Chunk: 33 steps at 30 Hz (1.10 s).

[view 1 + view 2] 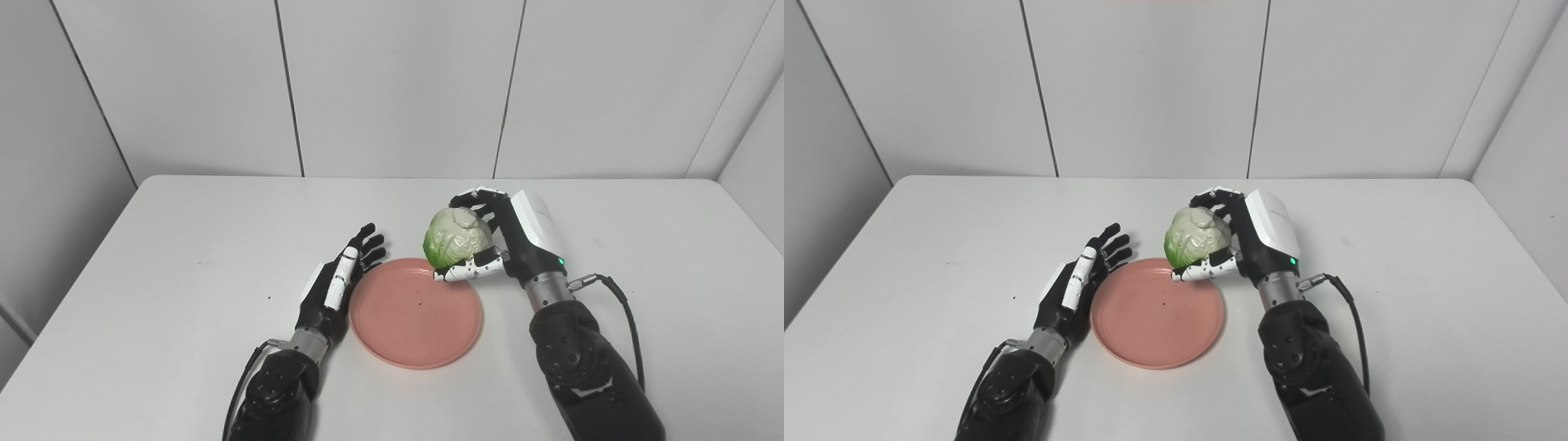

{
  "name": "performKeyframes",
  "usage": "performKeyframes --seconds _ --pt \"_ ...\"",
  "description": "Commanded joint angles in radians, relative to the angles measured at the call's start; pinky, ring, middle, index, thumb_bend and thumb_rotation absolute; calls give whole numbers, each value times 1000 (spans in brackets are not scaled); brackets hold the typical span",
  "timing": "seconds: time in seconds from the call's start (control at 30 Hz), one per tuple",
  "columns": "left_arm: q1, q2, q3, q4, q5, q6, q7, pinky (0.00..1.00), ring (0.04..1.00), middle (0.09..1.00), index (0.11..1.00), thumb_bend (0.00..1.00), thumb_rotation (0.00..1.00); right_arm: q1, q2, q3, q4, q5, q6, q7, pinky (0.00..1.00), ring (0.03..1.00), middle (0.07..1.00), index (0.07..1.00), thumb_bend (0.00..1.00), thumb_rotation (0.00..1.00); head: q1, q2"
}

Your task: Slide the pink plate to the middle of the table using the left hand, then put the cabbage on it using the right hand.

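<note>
The surface [184, 257] is a smooth, matt white top with a faint sheen. The pink plate [404, 331] looks like smooth matt plastic. The cabbage [456, 236] has a crinkled, slightly glossy, plastic-like skin. Each robot hand, left [334, 282] and right [508, 236], shows black and glossy white plastic shells, with a bare metal wrist ring.

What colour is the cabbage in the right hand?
The cabbage is pale cream with green at its lower left, clearest in the left eye view.
</note>
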Motion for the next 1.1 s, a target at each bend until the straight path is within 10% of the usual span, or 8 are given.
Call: performKeyframes --seconds 0.0,1.07 --pt "25 -13 -7 38 9 68 10 915 924 932 925 462 1000 -57 8 9 -8 -22 -50 -6 363 391 507 528 514 0 3 1" --pt "26 -24 -4 22 16 61 26 892 898 913 896 441 1000 -25 57 107 83 -42 -75 29 303 367 482 551 511 0 -27 38"
